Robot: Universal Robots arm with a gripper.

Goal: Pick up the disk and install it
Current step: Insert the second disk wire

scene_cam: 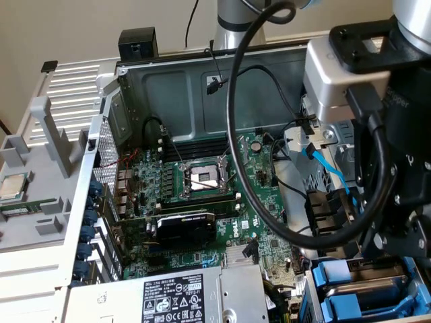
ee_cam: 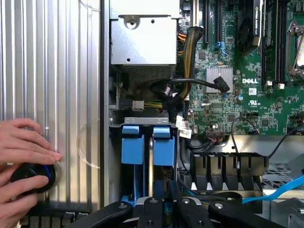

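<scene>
The disk (ee_cam: 164,149) stands on edge in the drive bay, its blue plastic carrier front facing the wrist camera. A second blue carrier (ee_cam: 132,148) sits in the slot beside it, on the side nearer the ribbed panel. My gripper (ee_cam: 165,209) is directly in line with the disk. Its black fingers (ee_cam: 151,210) are drawn close together with a strip of blue between them, not yet on the disk's carrier. In the exterior view both blue carriers show at the case's lower right, the disk (scene_cam: 335,274) the upper one, under my arm's black wrist (scene_cam: 397,175).
A person's hand (ee_cam: 21,147) rests on a ribbed metal panel (ee_cam: 71,95) and holds a black round knob (ee_cam: 31,176). The grey power-supply box (scene_cam: 182,296) lies beside the bay. Motherboard (scene_cam: 202,178), black cables (scene_cam: 236,134) and a blue SATA cable (ee_cam: 285,186) crowd the case.
</scene>
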